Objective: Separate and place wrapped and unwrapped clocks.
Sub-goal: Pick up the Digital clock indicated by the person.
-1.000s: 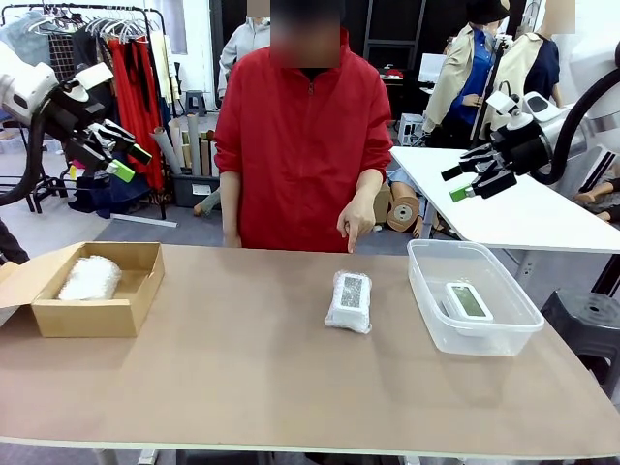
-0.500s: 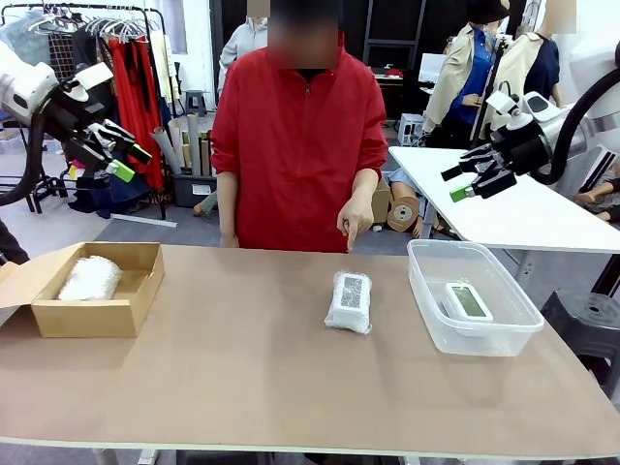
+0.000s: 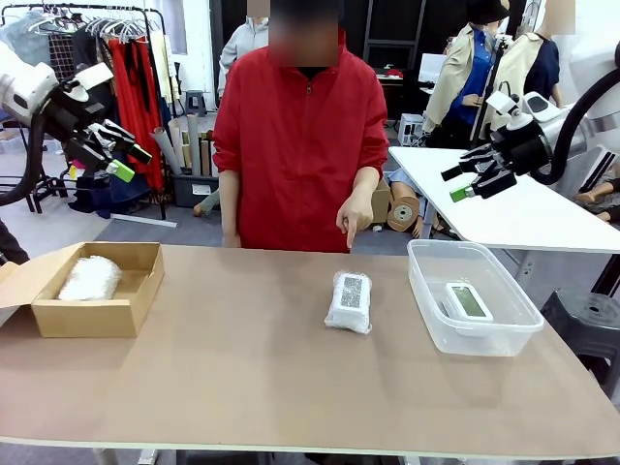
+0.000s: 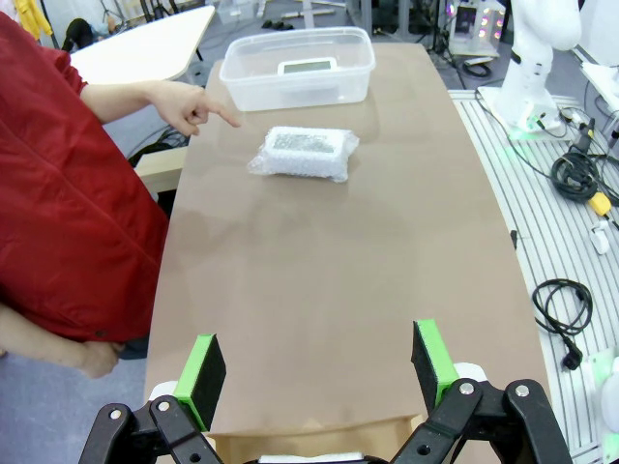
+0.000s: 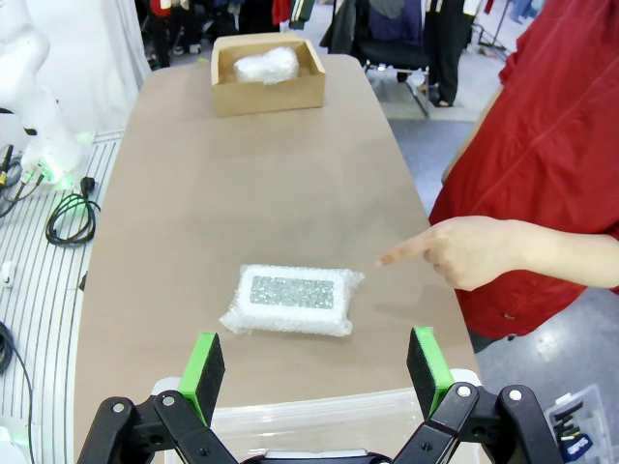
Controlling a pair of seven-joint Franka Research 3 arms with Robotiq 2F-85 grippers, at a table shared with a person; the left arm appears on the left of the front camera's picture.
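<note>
Judging from how things lie, the sorting is one piece short of done. One white clock bundled in crinkly translucent wrap [image 3: 89,278] lies in the open brown cardboard box [image 3: 92,318] at the left end of the tan bench [image 3: 242,378]. The bare white clock with the grey screen [image 3: 468,300] lies in the clear plastic tub [image 3: 484,337] at the right end. A second wrapped white clock [image 3: 349,300] lies on the bare bench between them, nearer the tub. The person's hand [image 3: 356,218] points a finger down at it from just beyond, not touching.

The next move probably calls for a claw to come down over this bundle, close across its narrow width through the slippery wrap, and carry it to the cardboard box.

The left claw [image 3: 131,162] and the right claw [image 3: 453,184] both hang high above the bench ends, jaws spread wide, gripping and touching nothing.
</note>
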